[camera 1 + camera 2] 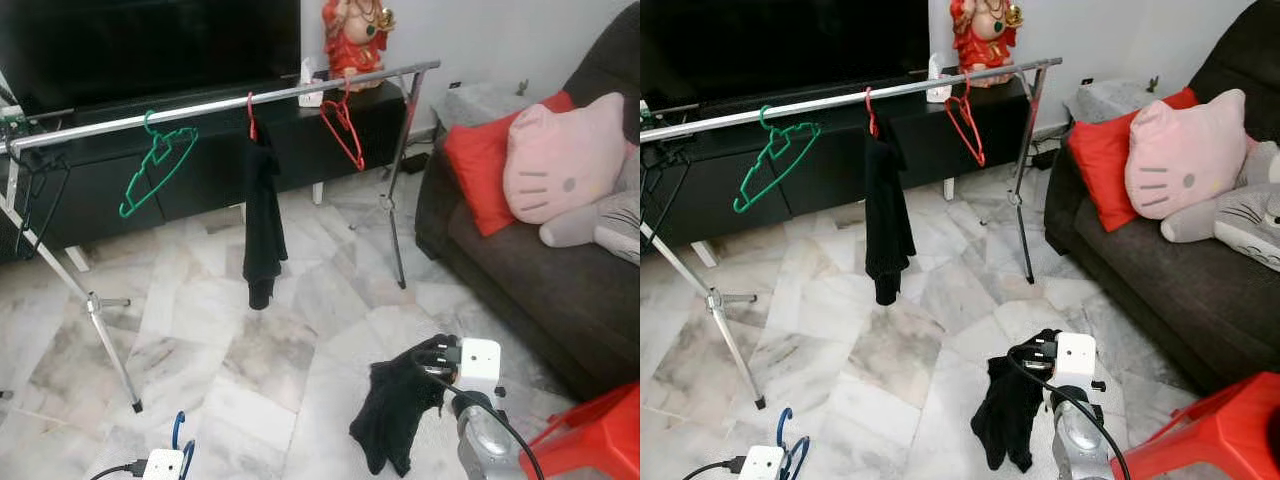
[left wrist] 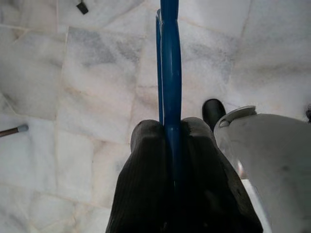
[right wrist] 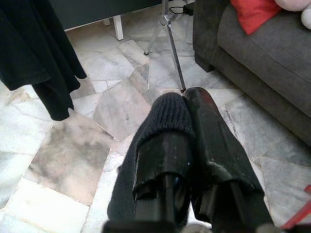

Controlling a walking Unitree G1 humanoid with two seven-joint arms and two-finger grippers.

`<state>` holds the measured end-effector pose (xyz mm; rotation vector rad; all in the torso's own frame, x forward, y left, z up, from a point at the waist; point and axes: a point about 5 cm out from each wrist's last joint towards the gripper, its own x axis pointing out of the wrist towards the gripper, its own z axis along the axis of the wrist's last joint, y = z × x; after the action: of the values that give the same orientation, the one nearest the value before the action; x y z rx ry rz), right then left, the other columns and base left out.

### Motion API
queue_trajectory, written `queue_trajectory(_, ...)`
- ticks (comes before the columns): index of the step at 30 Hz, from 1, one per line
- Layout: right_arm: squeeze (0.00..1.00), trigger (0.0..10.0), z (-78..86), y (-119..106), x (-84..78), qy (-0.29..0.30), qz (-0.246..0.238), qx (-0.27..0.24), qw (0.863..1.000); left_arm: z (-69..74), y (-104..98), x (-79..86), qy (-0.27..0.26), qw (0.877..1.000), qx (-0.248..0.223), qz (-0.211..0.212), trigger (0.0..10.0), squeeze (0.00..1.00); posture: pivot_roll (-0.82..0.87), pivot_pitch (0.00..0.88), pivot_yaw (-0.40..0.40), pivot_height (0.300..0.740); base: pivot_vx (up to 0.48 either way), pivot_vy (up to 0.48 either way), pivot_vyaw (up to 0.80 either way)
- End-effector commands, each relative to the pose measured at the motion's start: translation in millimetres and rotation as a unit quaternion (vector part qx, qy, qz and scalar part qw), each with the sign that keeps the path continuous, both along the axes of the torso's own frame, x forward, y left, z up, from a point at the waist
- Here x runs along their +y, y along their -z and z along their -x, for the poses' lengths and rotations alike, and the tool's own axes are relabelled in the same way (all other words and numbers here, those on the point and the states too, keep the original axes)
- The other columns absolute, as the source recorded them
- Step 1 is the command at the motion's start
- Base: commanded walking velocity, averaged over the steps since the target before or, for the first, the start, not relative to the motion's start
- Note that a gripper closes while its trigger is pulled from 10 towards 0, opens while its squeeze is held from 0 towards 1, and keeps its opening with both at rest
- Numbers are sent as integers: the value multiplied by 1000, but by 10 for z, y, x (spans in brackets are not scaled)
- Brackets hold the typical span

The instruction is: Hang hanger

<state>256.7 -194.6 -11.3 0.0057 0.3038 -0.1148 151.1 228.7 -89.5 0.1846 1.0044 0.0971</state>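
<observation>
A home living room: marble-tiled floor, dark grey sofa with red and cat-face cushions, a long black TV cabinet, and a metal clothes rack holding hangers and a black garment.

White marble floor, dark sofa with cushions at right, black TV cabinet against the wall

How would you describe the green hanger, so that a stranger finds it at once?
Look at the long silver clothes rail in front of the dark TV cabinet. Near its left end hangs the green hanger, tilted and empty. The two red hangers hang further right, one carrying a black garment.
</observation>
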Motion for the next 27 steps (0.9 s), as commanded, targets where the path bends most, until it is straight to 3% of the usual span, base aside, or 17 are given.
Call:
queue_trajectory(1,0,10000,-32,-36,-33,3,4,-7,1000,13,8,-4,4,1000,6,0,10000,0,-80,0,-10,740,0,0,0)
queue_trajectory(19,0,10000,-15,-12,-34,1,1,0,1000,15,10,-12,0,1000,5,2,10000,0,-79,0,-12,740,0,0,0)
queue_trajectory(27,0,10000,-12,3,-25,-3,2,7,1000,7,5,-4,-1,1000,4,1,10000,0,-76,0,-12,740,-264,0,0)
